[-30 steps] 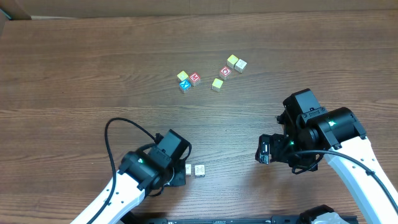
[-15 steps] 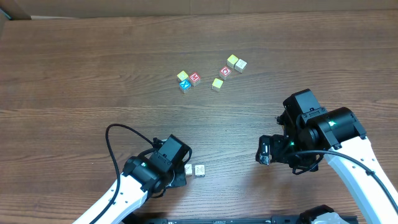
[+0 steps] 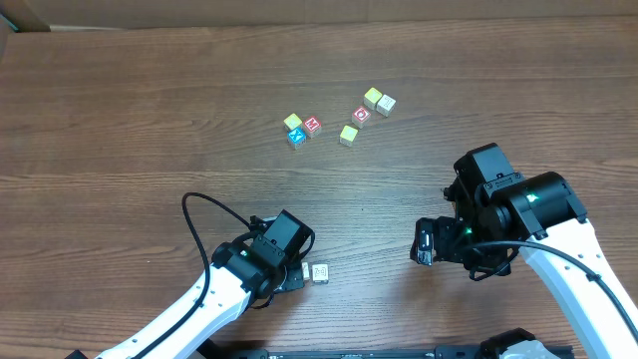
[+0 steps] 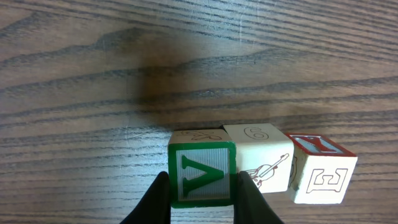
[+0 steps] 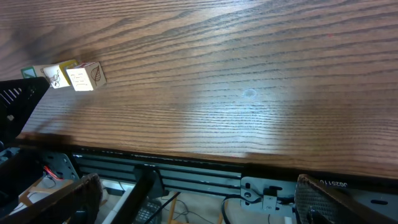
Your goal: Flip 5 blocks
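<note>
In the left wrist view my left gripper (image 4: 201, 188) is shut on a block with a green V face (image 4: 200, 169), one black finger (image 4: 157, 198) against each side, low over the table. Touching it on the right is a pale block with a violin drawing (image 4: 261, 158), then a red-topped block with an E (image 4: 320, 174). From overhead the left gripper (image 3: 296, 271) partly covers these, and two pale blocks show beside it. Several more blocks (image 3: 348, 135) lie scattered at the far middle. My right gripper (image 3: 424, 244) stands open and empty, well right of them.
The table's near edge (image 5: 186, 155) runs right under the right gripper (image 5: 199, 205), with frame rails and cables below it. The left arm's black cable (image 3: 199, 214) loops over the table behind the left gripper.
The left arm has come down, and its gripper now covers more of the nearer block that showed beside it before. The right arm has not moved.
</note>
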Controlling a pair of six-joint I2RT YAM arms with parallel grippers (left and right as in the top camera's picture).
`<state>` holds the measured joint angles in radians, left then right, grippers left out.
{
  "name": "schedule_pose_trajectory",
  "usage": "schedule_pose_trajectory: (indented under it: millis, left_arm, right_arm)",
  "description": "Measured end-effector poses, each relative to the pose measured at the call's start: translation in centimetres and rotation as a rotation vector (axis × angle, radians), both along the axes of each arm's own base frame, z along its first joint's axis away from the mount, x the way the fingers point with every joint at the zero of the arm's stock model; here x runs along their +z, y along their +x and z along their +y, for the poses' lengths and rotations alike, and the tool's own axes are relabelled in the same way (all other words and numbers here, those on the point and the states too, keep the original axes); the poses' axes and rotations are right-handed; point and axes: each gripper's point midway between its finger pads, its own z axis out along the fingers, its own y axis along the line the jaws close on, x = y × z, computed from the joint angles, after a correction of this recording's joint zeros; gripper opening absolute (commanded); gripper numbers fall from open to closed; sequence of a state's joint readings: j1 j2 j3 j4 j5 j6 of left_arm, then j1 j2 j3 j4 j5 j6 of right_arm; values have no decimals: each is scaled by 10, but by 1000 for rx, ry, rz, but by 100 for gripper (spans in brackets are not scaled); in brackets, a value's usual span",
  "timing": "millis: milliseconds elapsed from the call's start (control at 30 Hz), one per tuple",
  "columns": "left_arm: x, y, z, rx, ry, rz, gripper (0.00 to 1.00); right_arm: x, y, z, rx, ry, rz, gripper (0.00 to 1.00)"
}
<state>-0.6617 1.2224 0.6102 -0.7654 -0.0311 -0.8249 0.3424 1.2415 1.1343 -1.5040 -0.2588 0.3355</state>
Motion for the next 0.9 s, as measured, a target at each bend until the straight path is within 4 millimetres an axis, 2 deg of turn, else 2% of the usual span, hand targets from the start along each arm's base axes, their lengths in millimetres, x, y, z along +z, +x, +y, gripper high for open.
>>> schedule_pose_trajectory:
  millis: [133, 233, 400, 600, 667, 733, 833, 900]
  left_arm:
    - [0, 0, 0, 11, -1, 1, 34]
    - [0, 0, 0, 12, 0, 0, 34]
    - [0, 1, 0, 11, -3, -3, 24]
    - [6, 1, -1, 11, 2, 6, 25]
    - [15, 2, -1, 12, 8, 11, 14]
    - [22, 0, 1, 31, 20, 28, 4]
    - [24, -17, 15, 107, 74, 105, 4]
    - [23, -30, 24, 158, 109, 159, 4]
  right_arm:
    - [0, 0, 0, 0, 0, 0, 100]
    - [0, 0, 0, 0, -1, 0, 100]
    - [0, 0, 0, 0, 0, 0, 100]
    - [0, 1, 0, 0, 2, -4, 100]
    - [0, 2, 1, 1, 3, -10, 100]
    - [0, 3, 1, 4, 5, -15, 90]
    - [0, 7, 3, 12, 12, -31, 66]
    - [1, 10, 4, 27, 20, -50, 33]
